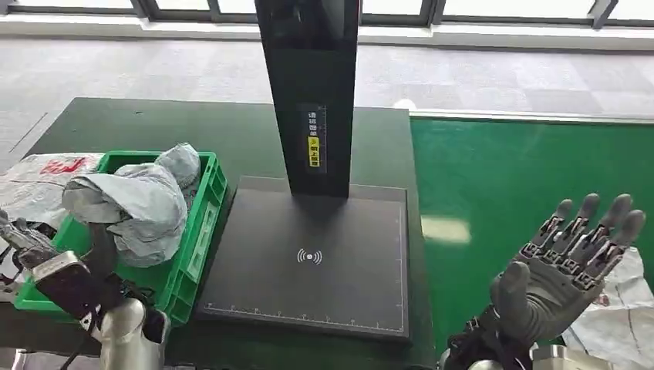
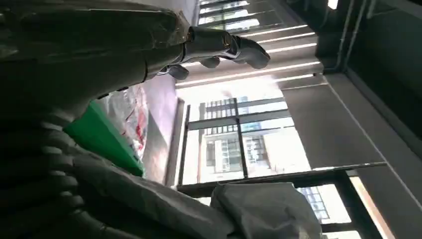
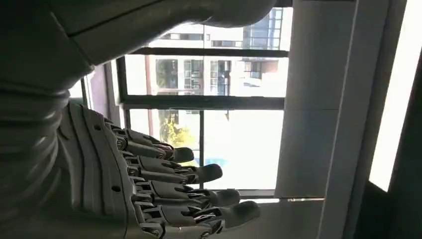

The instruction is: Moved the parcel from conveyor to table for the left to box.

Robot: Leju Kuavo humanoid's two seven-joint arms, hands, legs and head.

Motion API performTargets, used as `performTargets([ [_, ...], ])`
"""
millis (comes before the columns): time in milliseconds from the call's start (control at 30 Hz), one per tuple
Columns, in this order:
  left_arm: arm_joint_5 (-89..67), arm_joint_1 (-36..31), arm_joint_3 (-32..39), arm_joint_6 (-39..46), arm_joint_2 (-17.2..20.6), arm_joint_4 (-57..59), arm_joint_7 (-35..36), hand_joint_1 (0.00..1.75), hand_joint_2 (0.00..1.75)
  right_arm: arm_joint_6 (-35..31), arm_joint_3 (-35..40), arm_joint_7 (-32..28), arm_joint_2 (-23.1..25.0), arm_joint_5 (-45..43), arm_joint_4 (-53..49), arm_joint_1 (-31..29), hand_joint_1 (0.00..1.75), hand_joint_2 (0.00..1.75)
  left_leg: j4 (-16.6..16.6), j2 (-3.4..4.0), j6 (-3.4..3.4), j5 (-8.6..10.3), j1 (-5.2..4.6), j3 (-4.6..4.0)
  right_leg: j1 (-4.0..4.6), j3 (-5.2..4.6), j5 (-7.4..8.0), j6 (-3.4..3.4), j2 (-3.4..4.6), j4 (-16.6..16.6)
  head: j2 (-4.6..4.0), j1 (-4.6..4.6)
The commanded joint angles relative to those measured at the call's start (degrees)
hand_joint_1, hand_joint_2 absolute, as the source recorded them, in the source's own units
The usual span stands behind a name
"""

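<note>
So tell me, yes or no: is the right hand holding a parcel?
No, the right hand is open above the green belt, holding nothing.

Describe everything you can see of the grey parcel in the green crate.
The grey parcel is a soft, crumpled bag that looks like plastic film, bunched and wrinkled. It lies inside the green crate on the dark table, filling most of it and rising above the rim. The left hand is beside it; contact cannot be told.

Grey parcel (image 1: 137, 202); green crate (image 1: 202, 223); black scanner pad (image 1: 308, 262); green conveyor (image 1: 524, 169).
</note>
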Motion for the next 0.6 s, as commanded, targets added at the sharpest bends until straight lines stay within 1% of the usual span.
performTargets([
  [33,2.47,4.21,-4.58,-0.15,-3.56,-18.80,0.52,0.00,0.00,-0.05,0.20,-0.18,-0.04,-0.18,2.16,-0.84,0.00,1.75,0.13,0.09,-0.07,-0.02,0.23,-0.32,0.23,-0.21,0.07,0.00,0.10,-0.03,0.00,0.00],
  [100,2.47,4.21,-4.58,-0.15,-3.56,-18.80,0.52,0.00,0.00,-0.05,0.20,-0.18,-0.04,-0.18,2.16,-0.84,0.00,1.75,0.03,0.08,-0.07,0.02,0.13,-0.20,0.12,-0.13,0.07,0.03,0.09,-0.07,0.00,0.00],
  [133,2.47,4.21,-4.58,-0.15,-3.56,-18.80,0.52,0.00,0.00,-0.05,0.20,-0.18,-0.04,-0.18,2.16,-0.84,0.00,1.75,0.06,-0.07,-0.07,0.01,0.18,-0.17,0.18,-0.03,0.05,0.02,-0.05,-0.10,0.00,0.02],
  [233,2.47,4.21,-4.58,-0.15,-3.56,-18.80,0.52,0.00,0.00,-0.05,0.20,-0.18,-0.04,-0.18,2.16,-0.84,0.00,1.75,0.06,-0.04,-0.02,0.04,0.12,-0.19,0.11,-0.10,0.07,0.04,-0.03,-0.05,0.00,0.00],
  [267,3.05,4.70,-7.72,-0.20,-2.54,-19.39,0.52,0.00,0.00,-0.05,0.17,-0.18,-0.07,-0.26,1.89,-0.86,0.00,1.75,0.04,0.00,-0.04,0.05,0.18,-0.21,0.17,-0.09,0.11,0.04,0.03,-0.13,0.00,0.02],
  [300,2.43,5.88,-9.00,-0.15,-2.66,-19.67,0.52,0.00,0.00,-0.05,0.31,-0.18,-0.14,-0.31,1.86,-0.92,0.00,1.75,0.05,-0.04,-0.03,0.05,0.14,-0.18,0.13,-0.08,0.08,0.04,-0.02,-0.09,0.00,0.02],
  [367,0.52,5.74,-10.01,-0.15,-3.29,-18.62,0.52,0.00,0.00,-0.05,0.42,-0.18,-0.19,-0.35,1.91,-1.11,0.00,1.75,0.06,-0.13,-0.02,0.06,0.15,-0.22,0.14,-0.08,0.07,0.05,-0.10,-0.10,0.00,0.00],
  [467,0.31,5.48,-11.80,-0.15,-1.45,-14.81,0.52,0.00,0.00,-0.05,0.29,-0.18,-0.31,-0.38,1.84,-1.15,0.00,1.75,0.04,-0.13,-0.01,0.06,0.09,-0.15,0.08,-0.02,0.05,0.05,-0.11,-0.09,0.00,0.00],
  [500,-1.89,5.95,-11.43,-0.15,-1.76,-14.04,0.52,0.00,0.00,-0.05,0.38,-0.18,-0.34,-0.30,1.94,-1.05,0.00,1.75,-0.01,-0.14,-0.03,0.11,0.14,-0.19,0.13,-0.04,0.12,0.05,-0.12,-0.19,0.00,0.00],
  [567,-3.25,5.23,-11.65,-0.15,-2.08,-9.20,0.52,0.00,0.00,-0.05,0.25,-0.18,-0.25,-0.06,1.80,-0.92,0.00,1.75,0.00,-0.07,-0.02,0.07,0.07,-0.09,0.06,0.02,0.06,0.04,-0.05,-0.11,0.00,0.00],
  [600,-4.53,4.25,-11.16,-0.15,-2.45,-6.35,0.52,0.00,0.00,-0.05,0.19,-0.18,-0.37,-0.12,1.70,-0.90,0.00,1.75,-0.07,-0.16,-0.04,0.13,0.10,-0.12,0.10,0.04,0.12,0.05,-0.13,-0.22,0.00,0.00],
])
